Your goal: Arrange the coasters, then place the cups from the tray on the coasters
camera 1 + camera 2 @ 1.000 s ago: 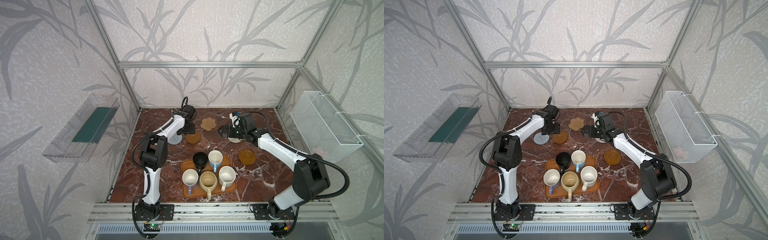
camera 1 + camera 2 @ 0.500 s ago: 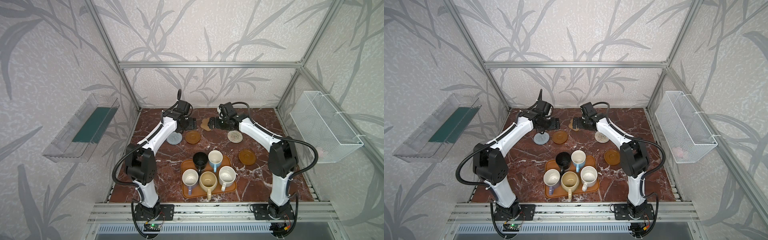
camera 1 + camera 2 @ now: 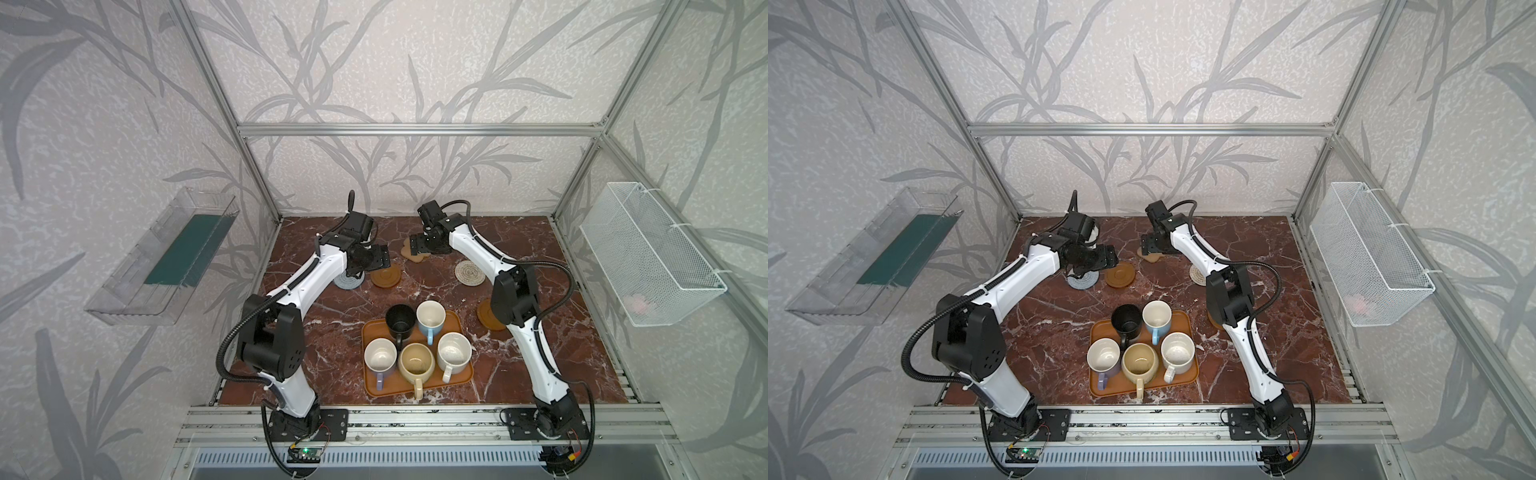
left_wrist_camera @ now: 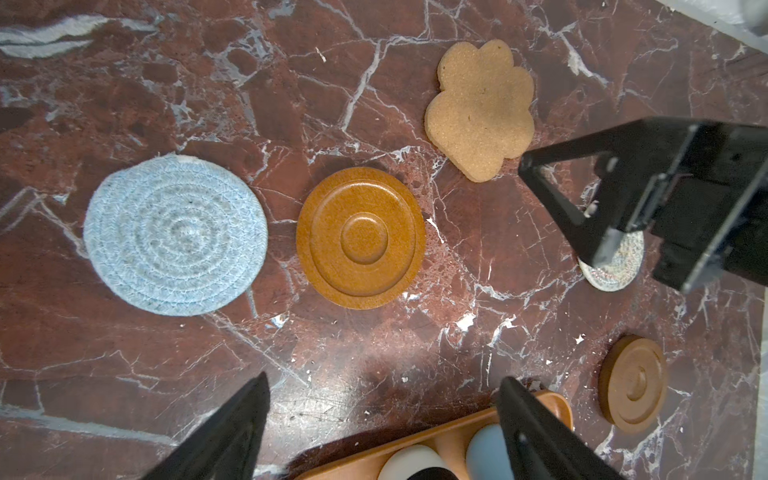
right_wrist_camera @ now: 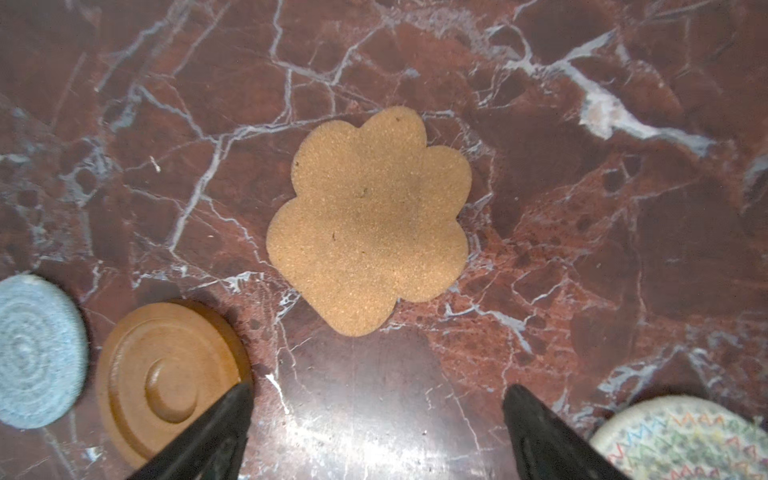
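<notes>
Both arms stretch toward the far side of the counter [image 3: 332, 316]. My right fingers [image 5: 208, 436] hang apart and empty over the flower coaster [image 5: 370, 224]. My left fingers [image 4: 232, 432], also apart and empty, hover near the brown disc [image 4: 360, 237] beside the grey coaster [image 4: 174, 235]. All five cups [image 3: 417, 361] sit on the tray [image 3: 463, 376].

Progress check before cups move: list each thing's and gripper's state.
grey woven coaster: flat, bare
left wooden disc: flat, bare
flower coaster: flat, bare
cream woven coaster: flat, bare
right wooden disc: flat, bare
tray: holding five cups
black cup: upright on tray
light blue cup: upright on tray
lavender cup: upright on tray
tan-yellow cup: upright on tray
speckled white cup: upright on tray
left gripper: open, empty
right gripper: open, empty
</notes>
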You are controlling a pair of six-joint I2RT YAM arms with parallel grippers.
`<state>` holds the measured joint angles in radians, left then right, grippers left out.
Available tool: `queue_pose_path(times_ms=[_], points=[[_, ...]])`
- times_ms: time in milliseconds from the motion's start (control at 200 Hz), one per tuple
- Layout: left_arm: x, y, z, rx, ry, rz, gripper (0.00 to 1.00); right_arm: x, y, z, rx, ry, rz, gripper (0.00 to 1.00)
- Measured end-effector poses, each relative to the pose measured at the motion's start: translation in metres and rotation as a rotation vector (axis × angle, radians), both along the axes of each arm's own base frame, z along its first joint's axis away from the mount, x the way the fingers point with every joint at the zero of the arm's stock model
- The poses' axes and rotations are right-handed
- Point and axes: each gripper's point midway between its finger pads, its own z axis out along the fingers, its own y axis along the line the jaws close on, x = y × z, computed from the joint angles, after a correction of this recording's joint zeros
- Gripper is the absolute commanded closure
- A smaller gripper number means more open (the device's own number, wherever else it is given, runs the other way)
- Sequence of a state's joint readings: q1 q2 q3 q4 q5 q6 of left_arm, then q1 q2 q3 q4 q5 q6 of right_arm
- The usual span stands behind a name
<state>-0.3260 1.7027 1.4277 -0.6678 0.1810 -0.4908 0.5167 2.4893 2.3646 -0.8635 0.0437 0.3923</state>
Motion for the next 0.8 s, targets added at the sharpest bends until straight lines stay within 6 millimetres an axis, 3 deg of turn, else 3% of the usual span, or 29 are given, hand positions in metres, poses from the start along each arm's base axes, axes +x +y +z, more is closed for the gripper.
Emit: queue_pose_path(times_ms=[340, 510, 805], points=[[-0.005, 0.001, -0.002, -0.013, 0.009, 0.016, 0.12, 0.023, -0.008, -0.016, -0.037, -0.013, 0.013, 0.17], [-0.006, 0.001, 0.001, -0.026, 0.006, 0.036, 0.02, 0.030, -0.016, -0.027, -0.052, -0.006, 0.016, 0.19], [-0.005, -0.002, 0.003, -0.053, 0.005, 0.052, 0.02, 0.043, -0.020, -0.038, -0.036, -0.014, 0.042, 0.26]])
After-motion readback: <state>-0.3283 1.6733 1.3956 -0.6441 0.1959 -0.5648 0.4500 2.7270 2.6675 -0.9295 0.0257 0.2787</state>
